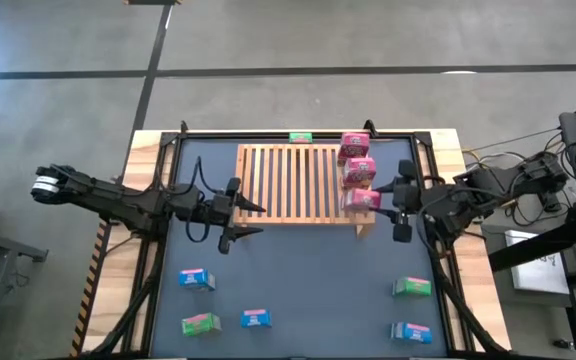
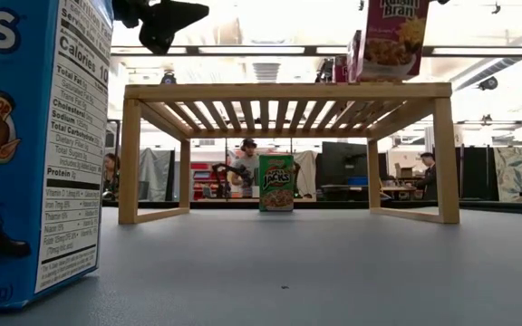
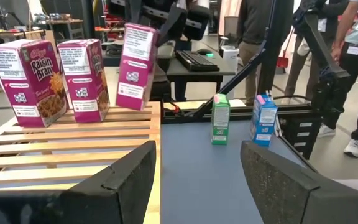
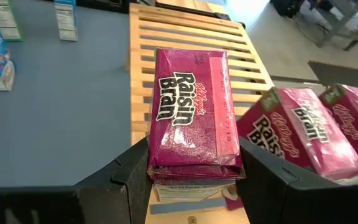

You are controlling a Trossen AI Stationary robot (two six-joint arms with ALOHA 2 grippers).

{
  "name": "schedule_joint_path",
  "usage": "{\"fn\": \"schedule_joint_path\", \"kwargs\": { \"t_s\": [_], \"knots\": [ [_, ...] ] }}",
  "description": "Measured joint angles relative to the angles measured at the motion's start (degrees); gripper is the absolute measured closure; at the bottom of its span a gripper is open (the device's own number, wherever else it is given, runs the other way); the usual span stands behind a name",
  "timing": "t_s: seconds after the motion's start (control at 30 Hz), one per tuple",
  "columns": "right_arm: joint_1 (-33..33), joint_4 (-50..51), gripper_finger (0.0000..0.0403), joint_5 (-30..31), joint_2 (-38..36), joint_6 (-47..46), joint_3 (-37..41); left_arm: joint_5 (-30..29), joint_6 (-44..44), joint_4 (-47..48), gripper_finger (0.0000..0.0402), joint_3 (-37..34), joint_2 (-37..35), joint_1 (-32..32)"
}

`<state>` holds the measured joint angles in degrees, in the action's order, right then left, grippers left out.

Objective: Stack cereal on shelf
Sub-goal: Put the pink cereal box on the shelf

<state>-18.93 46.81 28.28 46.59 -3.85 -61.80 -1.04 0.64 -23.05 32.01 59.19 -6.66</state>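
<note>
Dark grey bench [image 1: 298,270] with light-wood border, black rails along the sides. Slatted wooden shelf [image 1: 288,185] stands on it toward the far edge, centre-right, on short legs.

On the shelf: two pink cereal boxes upright along its right edge, far pink box [image 1: 354,146] and middle pink box [image 1: 359,172], close together.

Directly on the bench:
- green box [image 1: 300,138] behind the shelf at the far edge
- near left: blue box [image 1: 196,279], green box [image 1: 200,323], blue box [image 1: 256,319]
- near right: green box [image 1: 411,287], blue box [image 1: 410,331]

The near boxes well apart from the shelf.
</note>
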Motion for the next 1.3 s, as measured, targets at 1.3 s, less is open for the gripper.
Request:
{"fn": "schedule_joint_path", "kwargs": {
  "t_s": [1.3],
  "knots": [
    [6.98, 1.03, 0.0206, -7.72, 1.88, 1.61, -0.04, 0.11, 0.07, -0.08, 0.0183, 0.07, 0.08, -0.02]
  ]
}}
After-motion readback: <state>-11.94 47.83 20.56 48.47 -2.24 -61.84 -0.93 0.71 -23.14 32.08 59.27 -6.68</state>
